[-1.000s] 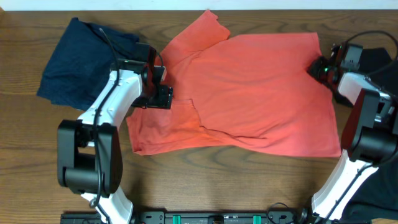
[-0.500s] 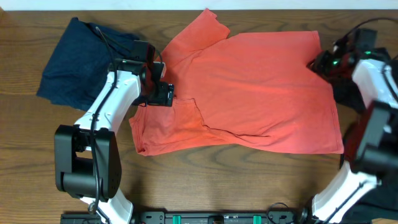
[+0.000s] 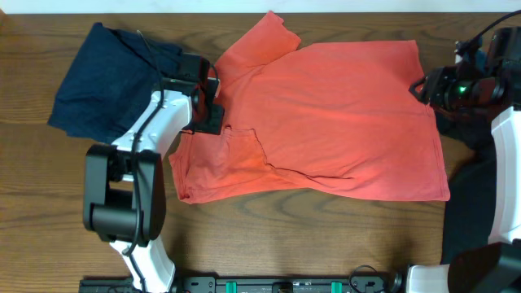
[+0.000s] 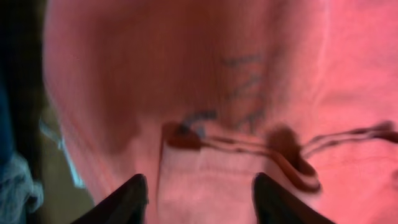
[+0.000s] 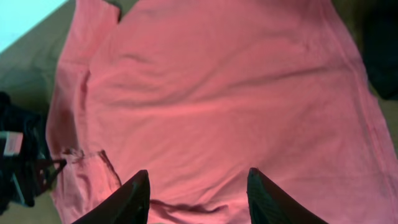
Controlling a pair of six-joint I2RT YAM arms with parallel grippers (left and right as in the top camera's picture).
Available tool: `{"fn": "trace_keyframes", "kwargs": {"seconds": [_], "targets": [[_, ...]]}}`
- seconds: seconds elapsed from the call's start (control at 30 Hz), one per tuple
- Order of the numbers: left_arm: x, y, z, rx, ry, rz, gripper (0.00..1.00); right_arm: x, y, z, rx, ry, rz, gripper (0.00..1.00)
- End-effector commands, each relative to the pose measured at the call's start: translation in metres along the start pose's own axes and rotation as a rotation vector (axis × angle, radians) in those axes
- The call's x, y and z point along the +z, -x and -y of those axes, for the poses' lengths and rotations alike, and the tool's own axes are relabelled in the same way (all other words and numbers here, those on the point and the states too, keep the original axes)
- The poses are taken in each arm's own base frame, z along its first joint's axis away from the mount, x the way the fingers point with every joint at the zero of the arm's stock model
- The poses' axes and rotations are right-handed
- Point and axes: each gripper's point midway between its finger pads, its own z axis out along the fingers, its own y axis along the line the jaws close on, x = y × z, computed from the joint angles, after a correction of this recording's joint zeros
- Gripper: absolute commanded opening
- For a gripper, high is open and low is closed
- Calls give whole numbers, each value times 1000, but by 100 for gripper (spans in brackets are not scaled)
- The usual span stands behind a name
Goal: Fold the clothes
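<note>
The clothes lie on the wooden table. A coral-red T-shirt is spread flat across the middle, with one sleeve pointing to the far edge. My left gripper sits low on the shirt's left edge. In the left wrist view its jaws stand apart over the shirt, near a doubled-over seam with faint lettering showing through. My right gripper hovers open by the shirt's far right corner, holding nothing. Its wrist view looks down on the shirt from high up, between the jaws of the gripper.
A dark navy garment lies crumpled at the far left, just behind my left arm. Black cloth sits along the right edge under my right arm, also seen as black cloth. The table's far edge runs close behind the shirt.
My right gripper has opened, let go of the shirt's far right corner and pulled away to the right and up. The left gripper shifted slightly toward the far edge, its jaws narrowing.
</note>
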Motion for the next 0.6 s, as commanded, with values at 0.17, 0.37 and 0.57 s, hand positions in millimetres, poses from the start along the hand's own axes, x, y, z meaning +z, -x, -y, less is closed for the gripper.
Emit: {"fn": "trace_keyframes", "kwargs": {"seconds": [0.17,0.37,0.57], "targets": [[19,4,-16,-9,24,-7,50,18,-19,12,0,-28,-67,48],[19,3,-9,-34,-72,-9,36,26,-27,17,8,-33,-87,48],[18,-4,-3,-38,-107,-41,15,31,-30,21,11,-43,-95,48]]}}
